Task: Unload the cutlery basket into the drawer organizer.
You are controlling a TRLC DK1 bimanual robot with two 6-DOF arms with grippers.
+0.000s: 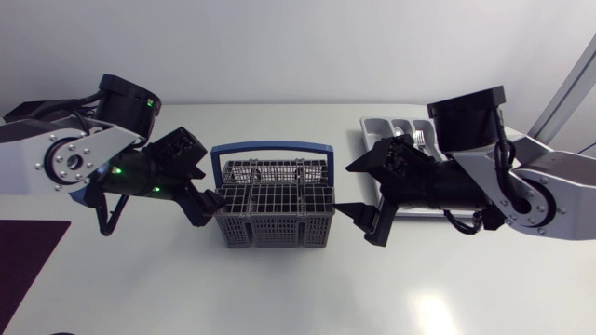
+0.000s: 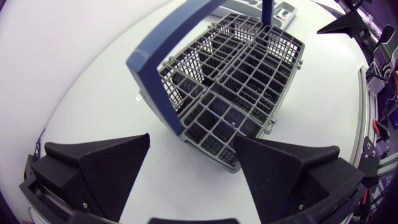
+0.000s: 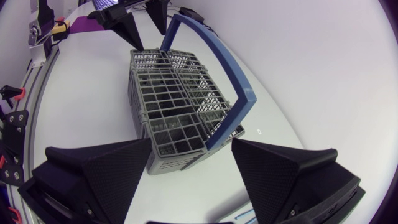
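The grey wire cutlery basket point(image 1: 275, 212) with a blue arched handle point(image 1: 272, 149) stands upright mid-table; no cutlery shows inside it. My left gripper point(image 1: 207, 198) is open just beside its left end, and in the left wrist view the basket point(image 2: 239, 81) lies ahead of the open fingers point(image 2: 99, 168). My right gripper point(image 1: 346, 190) is open beside its right end; the basket point(image 3: 174, 106) also sits ahead of it in the right wrist view. The white drawer organizer point(image 1: 380, 126) lies behind my right arm, partly hidden, with a fork point(image 1: 419, 140) in it.
A dark purple mat point(image 1: 28, 251) lies at the table's front left. Bare white tabletop point(image 1: 279, 288) stretches in front of the basket. Each wrist view shows the other arm's fingers beyond the basket point(image 2: 342, 25) point(image 3: 127, 25).
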